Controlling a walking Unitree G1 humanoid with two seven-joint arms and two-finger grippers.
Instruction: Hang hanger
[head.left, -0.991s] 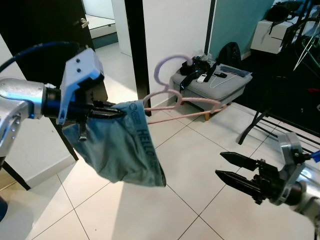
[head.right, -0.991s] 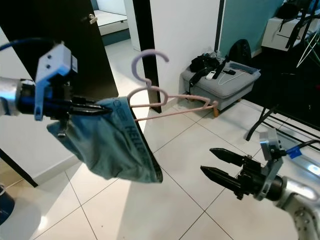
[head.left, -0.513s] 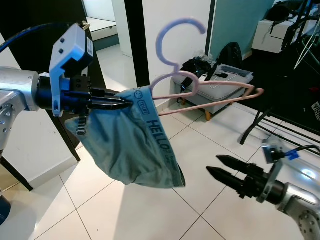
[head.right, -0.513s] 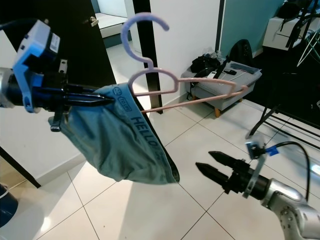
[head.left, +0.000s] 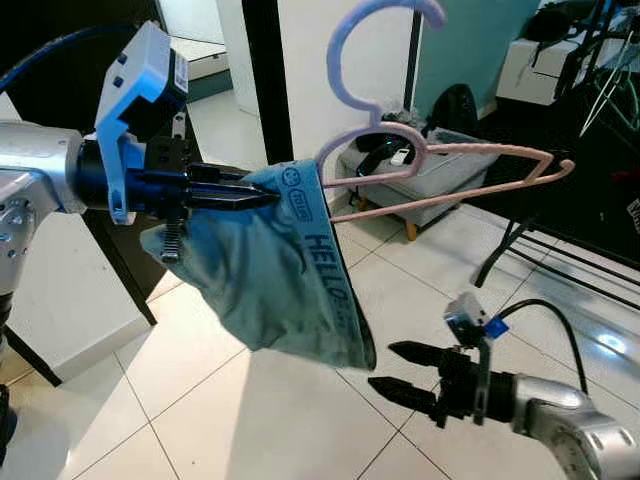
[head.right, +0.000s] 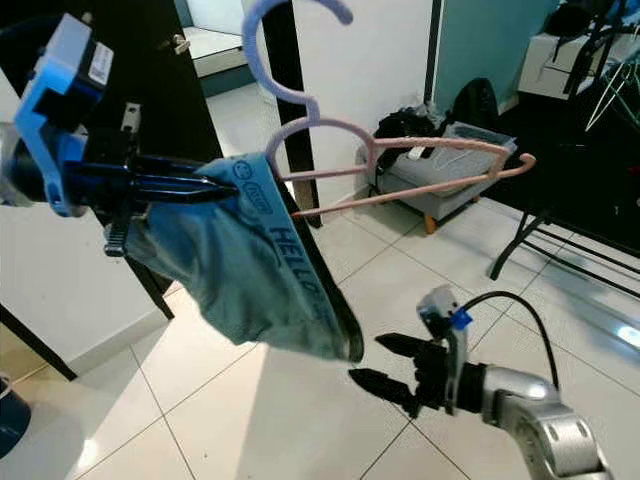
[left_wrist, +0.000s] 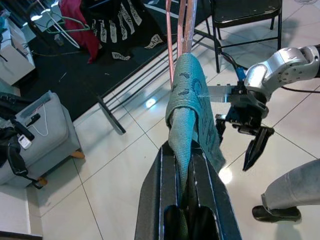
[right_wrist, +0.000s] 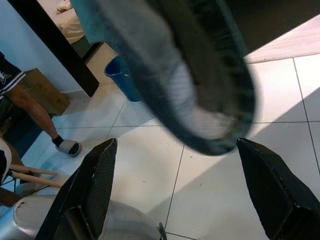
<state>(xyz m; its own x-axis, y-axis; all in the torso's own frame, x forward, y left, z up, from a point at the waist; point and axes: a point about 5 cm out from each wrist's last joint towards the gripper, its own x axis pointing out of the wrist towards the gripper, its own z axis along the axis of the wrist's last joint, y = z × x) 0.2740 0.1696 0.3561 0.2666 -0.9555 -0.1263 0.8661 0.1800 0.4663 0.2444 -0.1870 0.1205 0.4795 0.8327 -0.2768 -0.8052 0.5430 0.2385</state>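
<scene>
Above white tiled floor (head.left: 250, 420), pink hanger (head.left: 440, 175) with blue shorts (head.left: 290, 280) held clamped in left gripper (head.left: 262, 194), right gripper (head.left: 395, 368) spread open below, grey ottoman (head.left: 420, 180) behind.

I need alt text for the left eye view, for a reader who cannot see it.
The left gripper, shut, holds out a blue garment draped on a pink hanger above a white tiled floor. The right gripper, open, points toward the garment from lower down.
</scene>
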